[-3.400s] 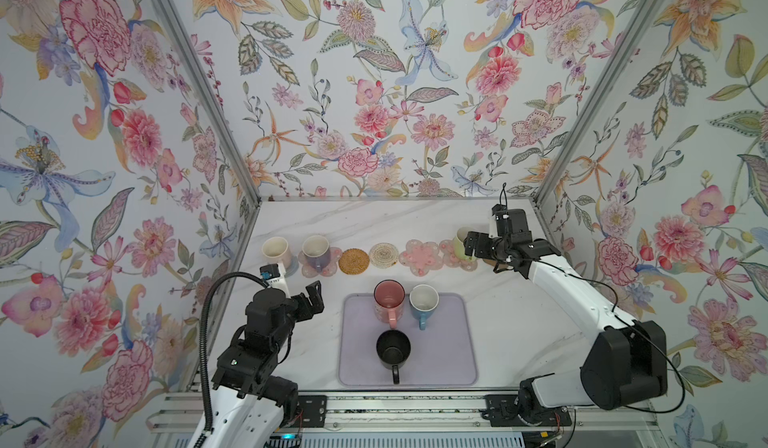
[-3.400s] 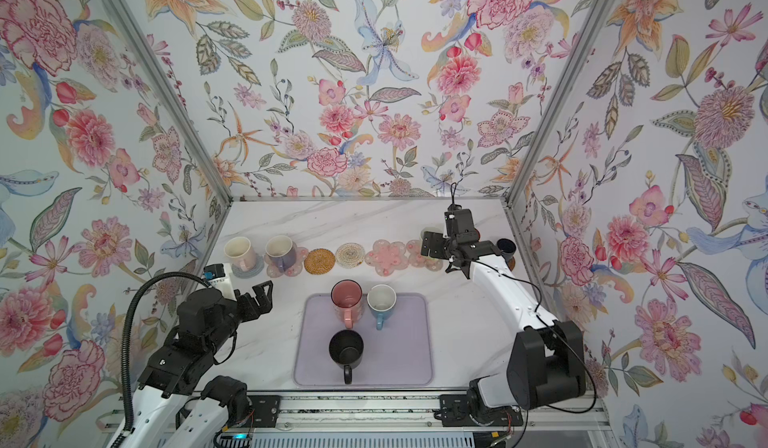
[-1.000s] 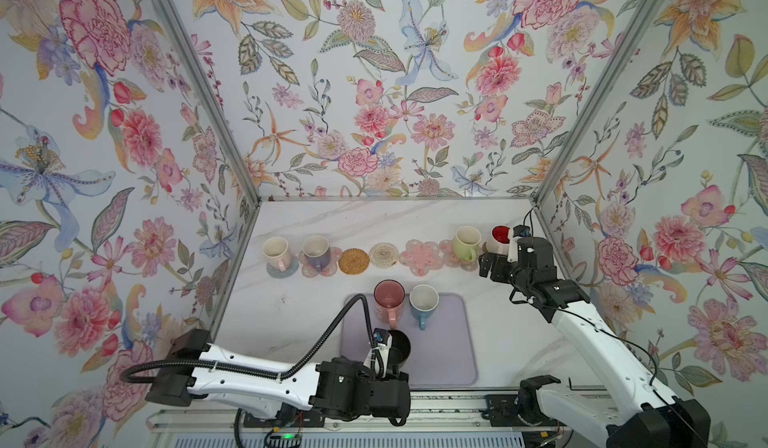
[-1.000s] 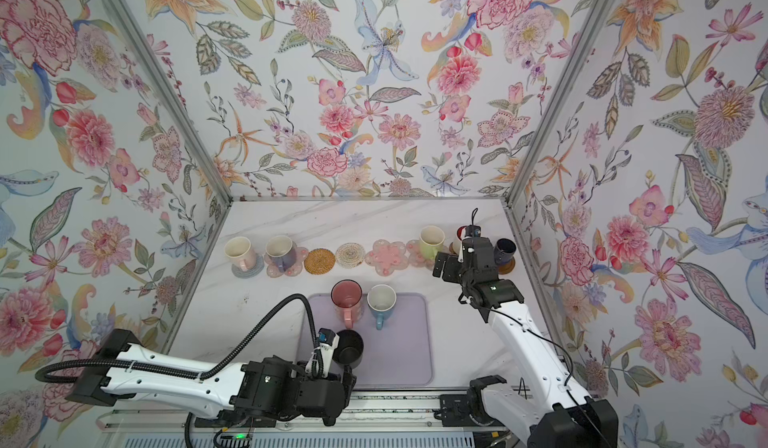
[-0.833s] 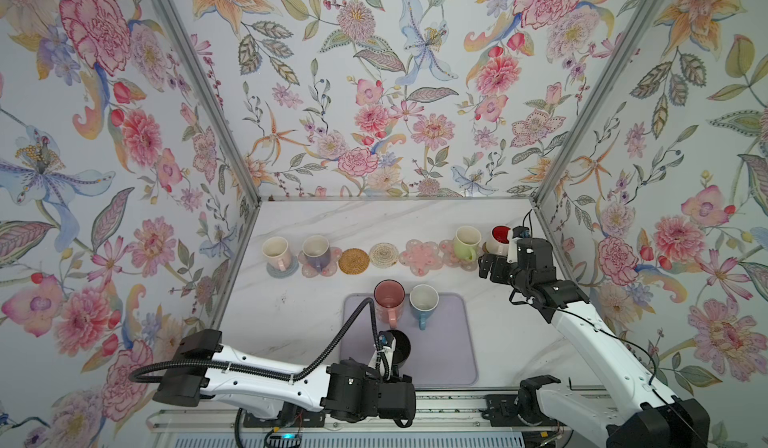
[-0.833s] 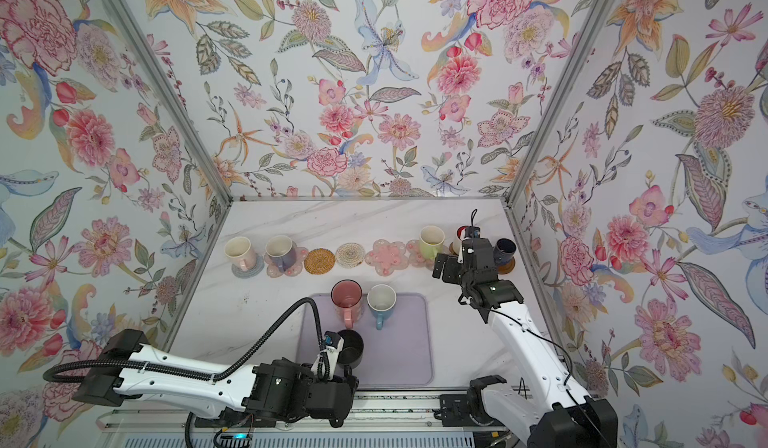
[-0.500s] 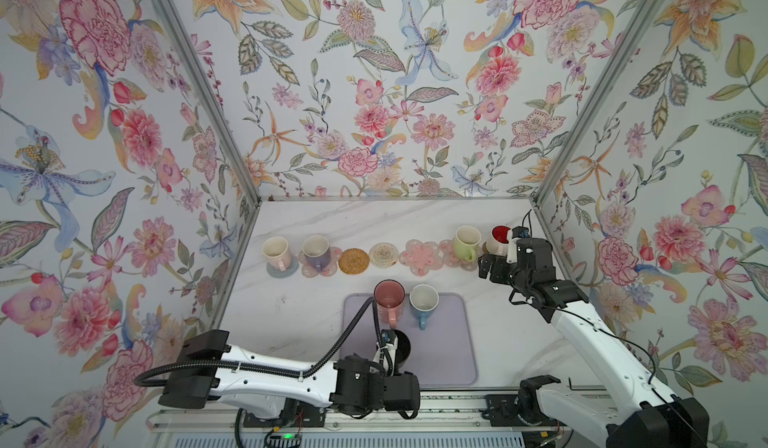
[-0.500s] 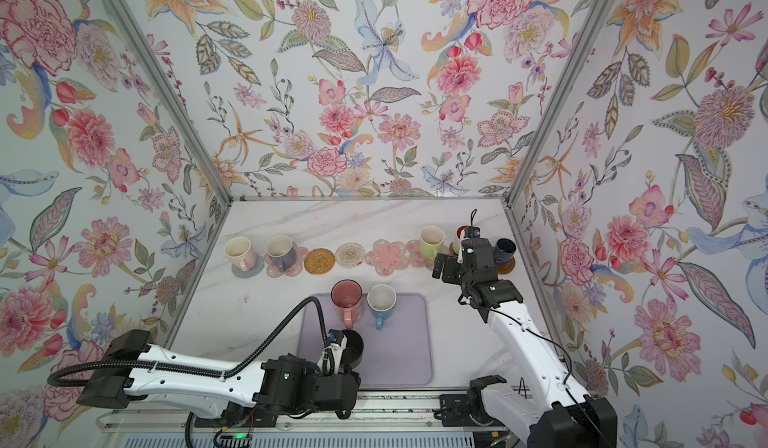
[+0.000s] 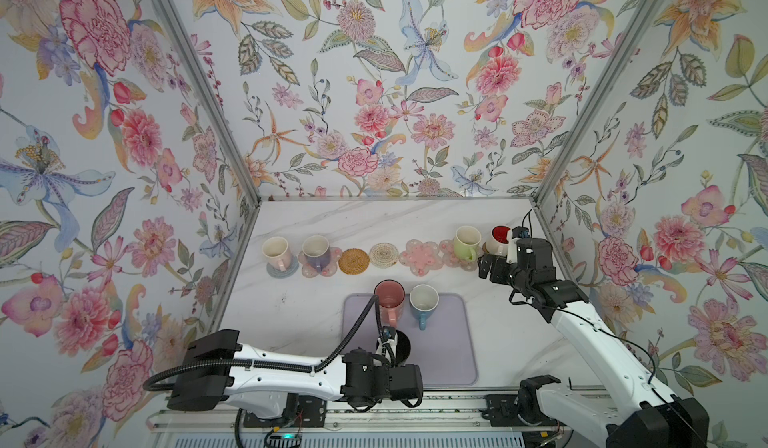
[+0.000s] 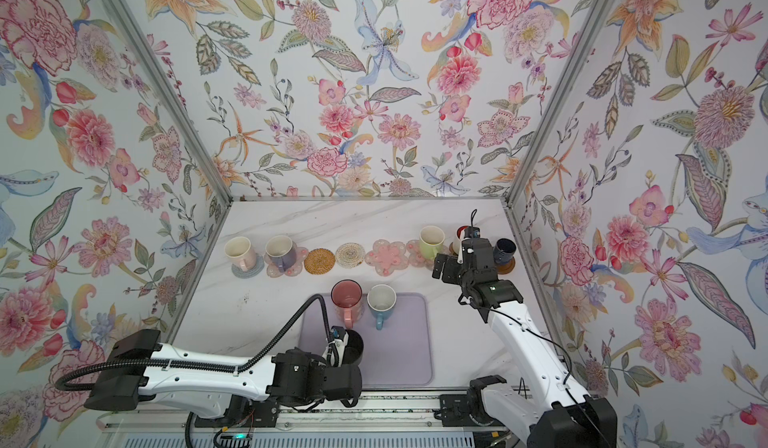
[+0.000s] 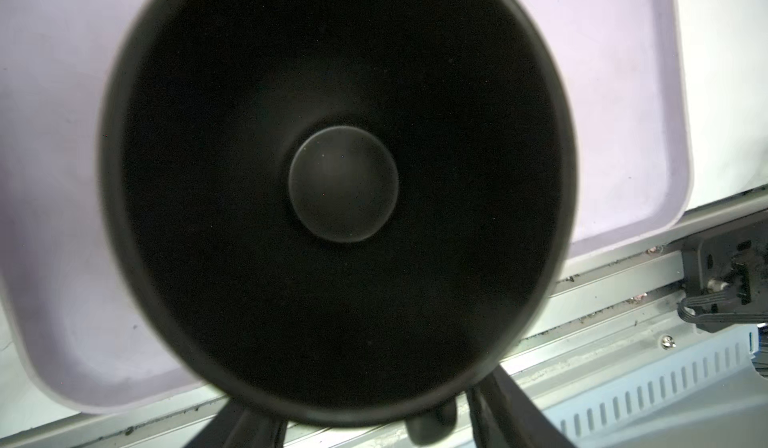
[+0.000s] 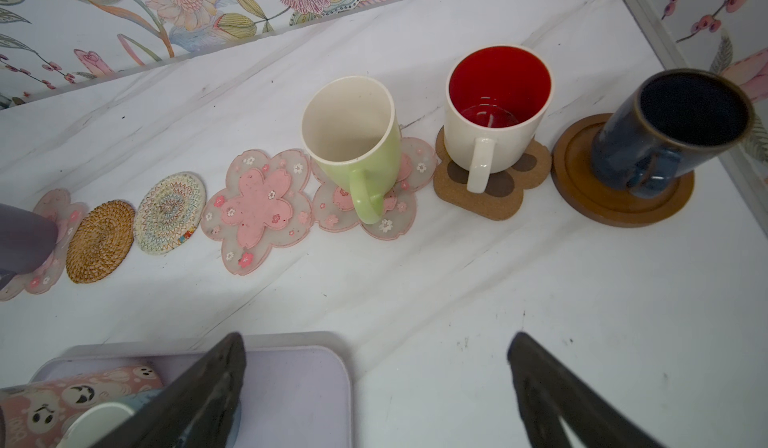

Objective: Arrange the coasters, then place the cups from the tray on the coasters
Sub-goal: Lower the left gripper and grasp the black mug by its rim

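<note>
The black mug (image 11: 340,184) stands near the tray's (image 9: 449,350) front edge, with the left gripper (image 11: 374,404) apart on either side of its handle (image 11: 432,425), not clamped. Closing off-centre could twist or tip the mug. It fills the wrist view, hiding any contact, and the arm covers much of it in both top views. The right gripper (image 12: 376,336) hangs wide apart, empty.

Bright, even light; blurry left wrist close-up.

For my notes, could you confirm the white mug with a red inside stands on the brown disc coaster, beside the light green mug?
No: the right wrist view shows that white mug on the brown paw-shaped coaster, beside the light green mug.
</note>
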Tool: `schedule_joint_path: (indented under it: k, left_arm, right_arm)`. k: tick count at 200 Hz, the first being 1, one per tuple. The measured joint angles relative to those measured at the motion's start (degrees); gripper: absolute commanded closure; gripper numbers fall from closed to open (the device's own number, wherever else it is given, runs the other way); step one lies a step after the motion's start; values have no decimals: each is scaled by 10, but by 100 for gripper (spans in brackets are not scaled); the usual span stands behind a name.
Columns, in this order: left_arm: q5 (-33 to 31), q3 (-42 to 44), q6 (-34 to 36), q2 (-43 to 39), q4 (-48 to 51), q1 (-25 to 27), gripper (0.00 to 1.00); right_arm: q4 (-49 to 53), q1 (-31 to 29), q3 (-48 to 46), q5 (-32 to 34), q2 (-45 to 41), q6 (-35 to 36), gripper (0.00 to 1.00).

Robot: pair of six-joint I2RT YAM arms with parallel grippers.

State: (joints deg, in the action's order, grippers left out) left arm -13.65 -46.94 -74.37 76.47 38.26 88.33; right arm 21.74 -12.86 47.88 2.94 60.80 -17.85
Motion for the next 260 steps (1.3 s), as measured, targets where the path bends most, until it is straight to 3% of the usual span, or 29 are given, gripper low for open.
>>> schedule_joint_path:
  k: [51,148,198,234,260]
  left_arm:
    - [0,-6,11,10,0,-16,43]
    - [1,-17,25,37,-3,-25,65]
    - [2,-19,26,39,0,-25,80]
    - [0,-20,28,39,7,-25,100]
    - [0,-20,27,39,7,-25,100]
  right_arm:
    - [0,0,0,-5,0,0,1]
    - [-1,2,0,-10,1,-2,1]
    - [-2,2,0,-11,4,-2,1]
    - [-2,2,0,-11,7,-2,1]
    - [-2,2,0,-11,7,-2,1]
